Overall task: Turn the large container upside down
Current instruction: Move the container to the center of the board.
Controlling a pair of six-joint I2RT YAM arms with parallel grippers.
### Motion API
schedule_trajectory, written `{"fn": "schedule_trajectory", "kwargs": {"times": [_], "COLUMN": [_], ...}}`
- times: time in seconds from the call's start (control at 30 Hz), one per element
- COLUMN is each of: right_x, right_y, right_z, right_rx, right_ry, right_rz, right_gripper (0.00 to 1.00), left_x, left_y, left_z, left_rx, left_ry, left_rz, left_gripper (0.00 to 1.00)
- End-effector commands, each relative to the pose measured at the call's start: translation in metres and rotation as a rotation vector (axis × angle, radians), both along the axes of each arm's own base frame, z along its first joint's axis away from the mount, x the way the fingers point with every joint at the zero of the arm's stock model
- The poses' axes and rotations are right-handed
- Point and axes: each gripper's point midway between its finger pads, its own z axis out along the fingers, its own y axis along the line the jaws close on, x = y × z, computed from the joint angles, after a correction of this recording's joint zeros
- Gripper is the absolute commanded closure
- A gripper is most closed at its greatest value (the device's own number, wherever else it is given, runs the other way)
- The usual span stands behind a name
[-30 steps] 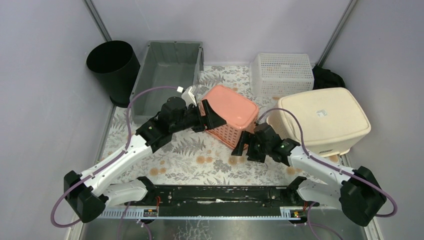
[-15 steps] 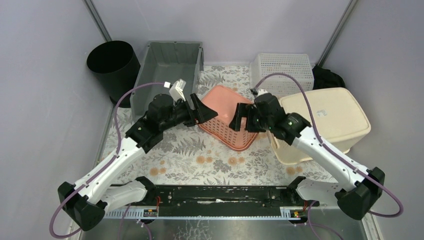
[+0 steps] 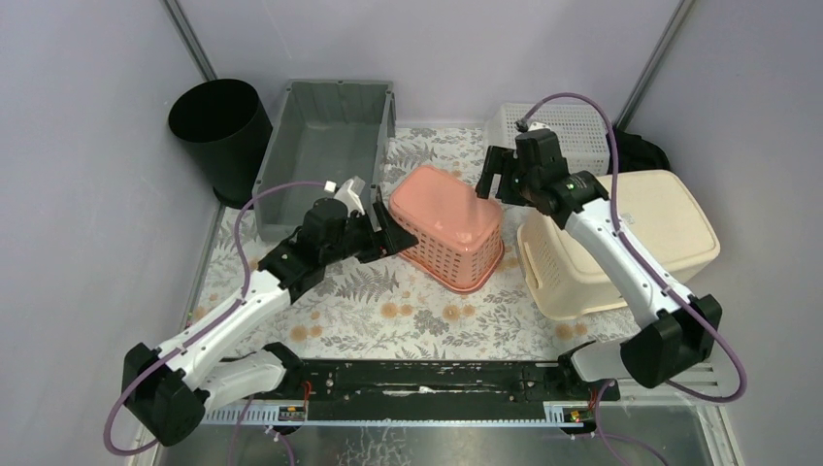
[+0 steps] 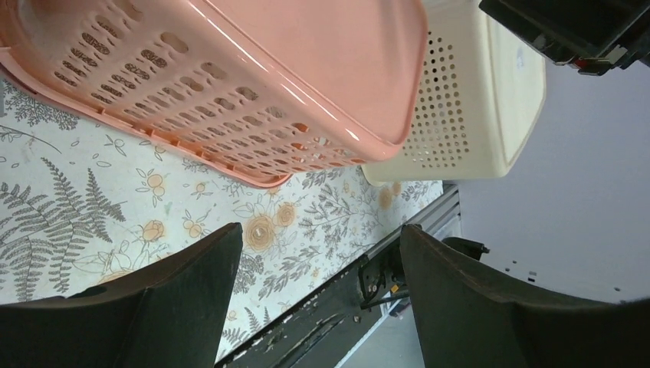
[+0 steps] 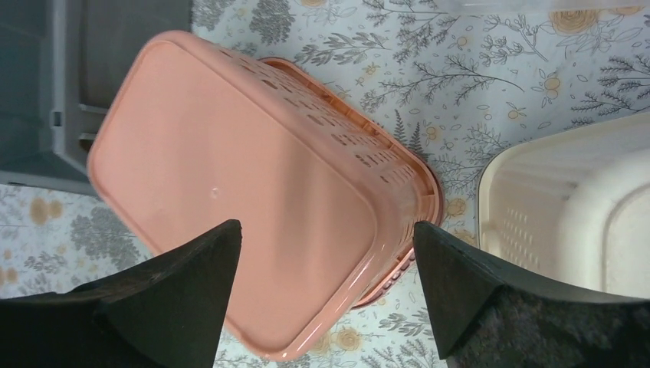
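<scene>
Both spread wide: left tool beside the overturned pink basket, right tool above it

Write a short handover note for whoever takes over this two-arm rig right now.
Left gripper: open, just left of the pink basket, holding nothing.
Right gripper: open, above the basket's far end, holding nothing.
Basket: bottom up on the floral mat, beside the cream basket, which is also bottom up.
Done: the flip looks finished.
Left: probably just pull both arms back.
</scene>
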Motion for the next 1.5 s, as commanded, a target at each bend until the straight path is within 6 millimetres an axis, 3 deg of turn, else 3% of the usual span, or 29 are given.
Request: {"fn": "schedule_trajectory", "kwargs": {"times": [0.0, 0.13, 0.53, 0.87, 1.13, 1.47], "right_x": [0.016, 0.012, -0.028, -0.054, -0.057, -0.039], "right_y": [0.007, 0.006, 0.000, -0.003, 0.016, 0.039], "right_z": [-0.010, -0.034, -0.066, -0.067, -0.069, -0.074], "right_rx": [-0.011, -0.023, -0.004, 0.040, 0.127, 0.201], "right_ry": [0.005, 0.048, 0.115, 0.120, 0.149, 0.173], "right_rz": [0.037, 0.048, 0.081, 0.101, 0.153, 0.184], "right_gripper": [0.12, 0.16, 0.34, 0.37, 0.42, 0.46], "left_x": [0.024, 0.041, 0.091, 0.122, 0.159, 0.223], "left_y": [-0.008, -0.016, -0.044, -0.069, -0.072, -0.089], "left_z": [0.006, -0.002, -0.031, -0.048, -0.055, -0.049], "left_rx": [-0.039, -0.037, -0.003, 0.014, 0.038, 0.022], "left_ry": [-0.059, -0.058, -0.042, -0.027, -0.029, -0.043], "left_rz": [0.040, 0.059, 0.085, 0.062, 0.092, 0.129], "left_gripper": [0.18, 0.19, 0.22, 0.24, 0.24, 0.25]}}
